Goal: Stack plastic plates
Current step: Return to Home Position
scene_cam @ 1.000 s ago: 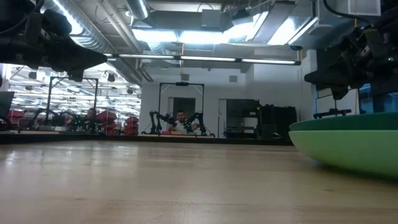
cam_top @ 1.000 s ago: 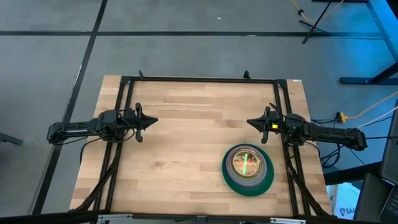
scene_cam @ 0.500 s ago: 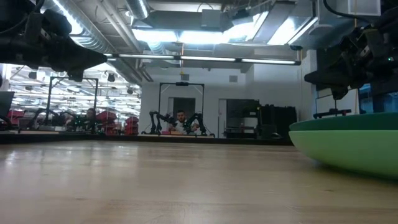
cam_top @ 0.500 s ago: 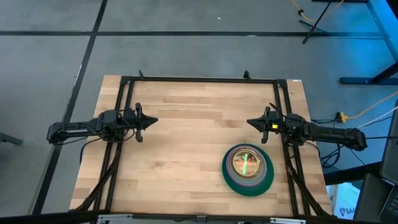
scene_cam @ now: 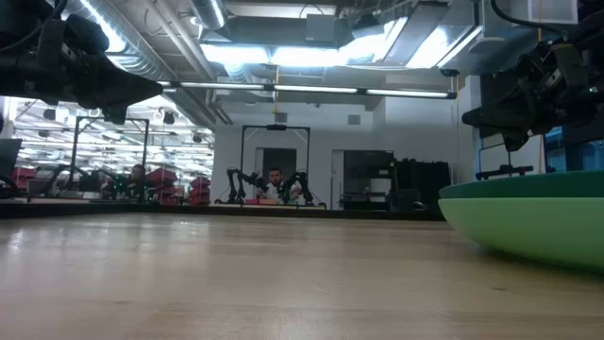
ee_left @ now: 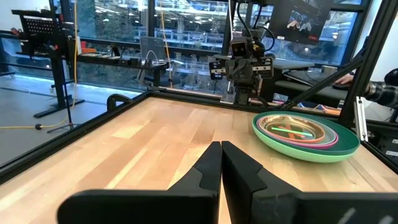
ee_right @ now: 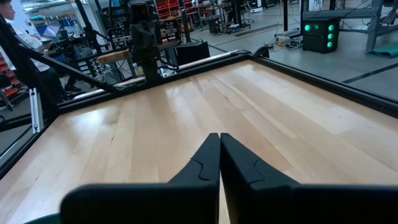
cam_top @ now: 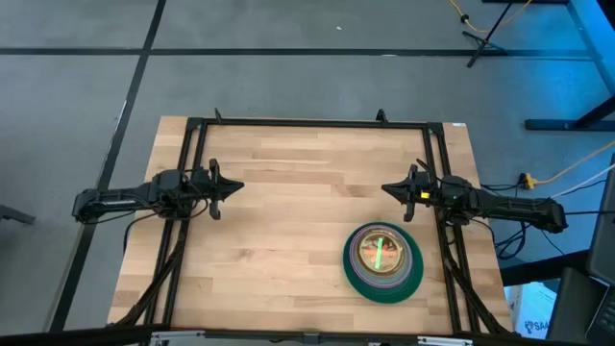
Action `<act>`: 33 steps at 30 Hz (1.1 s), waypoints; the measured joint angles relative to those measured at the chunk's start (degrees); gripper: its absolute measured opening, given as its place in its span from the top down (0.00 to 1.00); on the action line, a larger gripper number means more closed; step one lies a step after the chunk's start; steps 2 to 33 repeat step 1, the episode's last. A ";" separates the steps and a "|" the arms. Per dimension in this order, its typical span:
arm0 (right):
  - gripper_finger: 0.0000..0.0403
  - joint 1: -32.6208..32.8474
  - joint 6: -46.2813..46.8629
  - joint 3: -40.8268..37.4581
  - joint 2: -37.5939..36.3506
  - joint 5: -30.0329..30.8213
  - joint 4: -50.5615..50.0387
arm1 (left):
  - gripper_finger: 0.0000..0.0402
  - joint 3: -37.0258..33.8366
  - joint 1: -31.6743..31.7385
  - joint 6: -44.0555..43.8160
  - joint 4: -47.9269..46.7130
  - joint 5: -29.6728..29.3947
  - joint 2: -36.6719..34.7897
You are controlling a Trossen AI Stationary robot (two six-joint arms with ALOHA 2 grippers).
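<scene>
Plainly, we count one stack of plastic plates (cam_top: 383, 262), a single nested pile in the lower right of the high view. It sits on the wooden table (cam_top: 288, 221), just below the right gripper (cam_top: 388, 189) and apart from it. From above, the outermost rim is dark green, with a purple ring inside it and an amber centre crossed by a bright green streak. How many plates make up the pile we cannot tell.

We count two grippers. The right one is at right-centre and the left gripper (cam_top: 233, 187) at left-centre, well apart, with their tips pointing toward each other across the boards. In each wrist view that arm's two dark fingers (ee_left: 208, 168) are pressed together, grasping nothing.

The table is pale planks edged by a black metal frame (cam_top: 307, 123). Around it lies a grey floor (cam_top: 86, 58) marked with dark lines, and a yellow cable (cam_top: 567, 171) trails at the right edge.

The low view shows the pile only as a green curve at its right edge, dark green above and lighter green below, but adds what the overhead camera misses — a lit ceiling and a person (scene_cam: 274, 179) seated far behind. The left wrist view shows the pile side-on at right-centre, pink inside green, with the right arm (ee_left: 244, 62) behind it. The right wrist view shows the boards and the left arm (ee_right: 142, 31) at its upper left.
</scene>
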 joint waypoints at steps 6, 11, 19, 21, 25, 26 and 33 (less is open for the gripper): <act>0.99 0.00 0.00 0.00 0.00 0.00 0.00 | 0.99 0.00 0.00 0.00 0.00 0.00 0.00; 0.99 0.00 0.00 0.00 0.00 0.00 0.00 | 0.99 0.00 0.00 0.00 0.00 0.00 0.00; 0.99 0.00 0.00 0.00 0.00 0.00 0.00 | 0.99 0.00 0.00 0.00 0.00 0.00 0.00; 0.99 0.00 0.00 0.00 0.00 0.00 0.00 | 0.99 0.00 0.00 0.00 0.00 0.00 0.00; 0.99 0.00 0.00 0.00 0.00 0.00 0.00 | 0.99 0.00 0.00 0.00 0.00 0.00 0.00; 0.99 0.00 0.00 0.00 0.00 0.00 0.00 | 0.99 0.00 0.00 0.00 0.00 0.00 0.00; 0.99 0.00 0.00 0.00 0.00 0.00 0.00 | 0.99 0.00 0.00 0.00 0.00 0.00 0.00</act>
